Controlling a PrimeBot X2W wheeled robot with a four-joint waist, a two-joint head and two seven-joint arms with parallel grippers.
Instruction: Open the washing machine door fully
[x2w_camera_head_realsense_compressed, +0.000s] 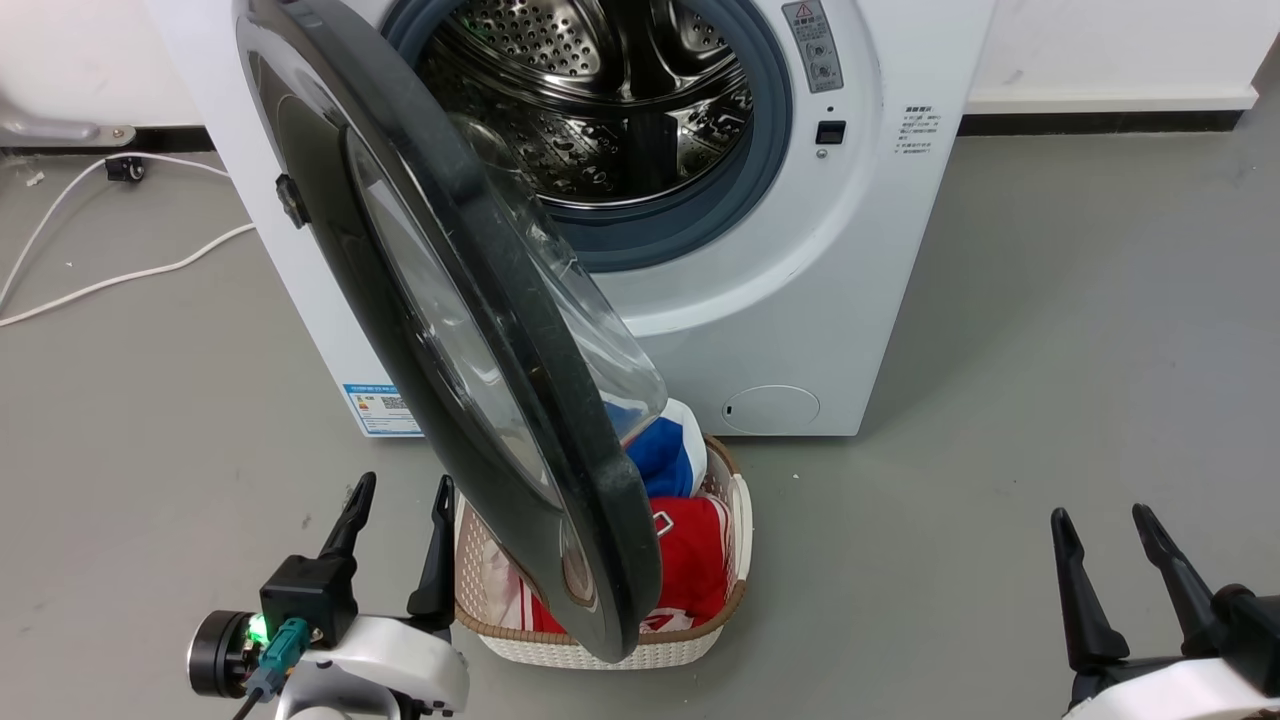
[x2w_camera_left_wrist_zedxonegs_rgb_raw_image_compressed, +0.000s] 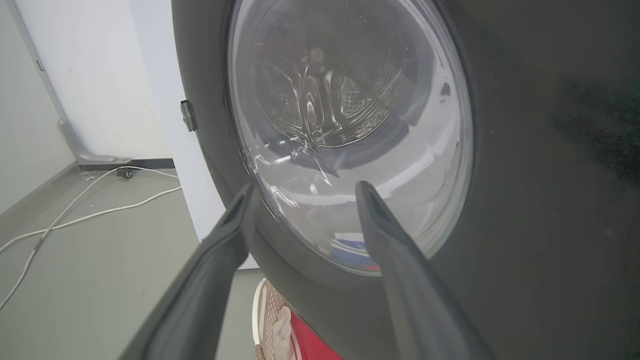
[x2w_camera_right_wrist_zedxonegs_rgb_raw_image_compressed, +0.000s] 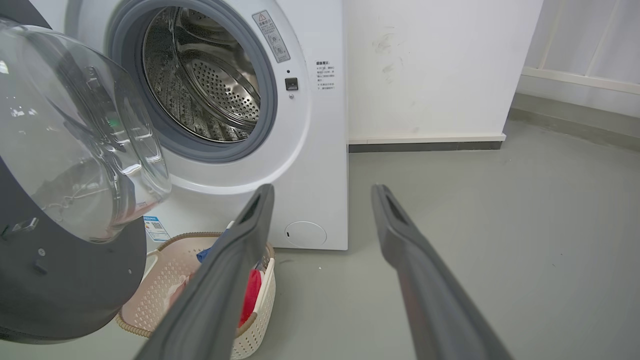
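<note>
while door (x2w_camera_head_realsense_compressed: 530, 340) gapes, blue sticker (x2w_camera_head_realsense_compressed: 382, 410) seems unreadable.

A cream basket (x2w_camera_head_realsense_compressed: 690, 648) with little holes in its sides stands on the grey floor (x2w_camera_head_realsense_compressed: 1050, 350). A brown band runs round its rim. Clothes lie in it. A red one (x2w_camera_head_realsense_compressed: 690, 560) is in the middle. A blue one (x2w_camera_head_realsense_compressed: 660, 455) is at the far end and pokes up over the rim. A pale one (x2w_camera_head_realsense_compressed: 497, 585) is at the left side. A white cable (x2w_camera_head_realsense_compressed: 130, 275) snakes over the floor far to the left. It runs back to a small black thing (x2w_camera_head_realsense_compressed: 125, 168) at the foot of the wall (x2w_camera_head_realsense_compressed: 1100, 45). The wall is white. Along its foot goes a white strip (x2w_camera_head_realsense_compressed: 1100, 100) with a dark strip (x2w_camera_head_realsense_compressed: 1100, 122) under it.
</note>
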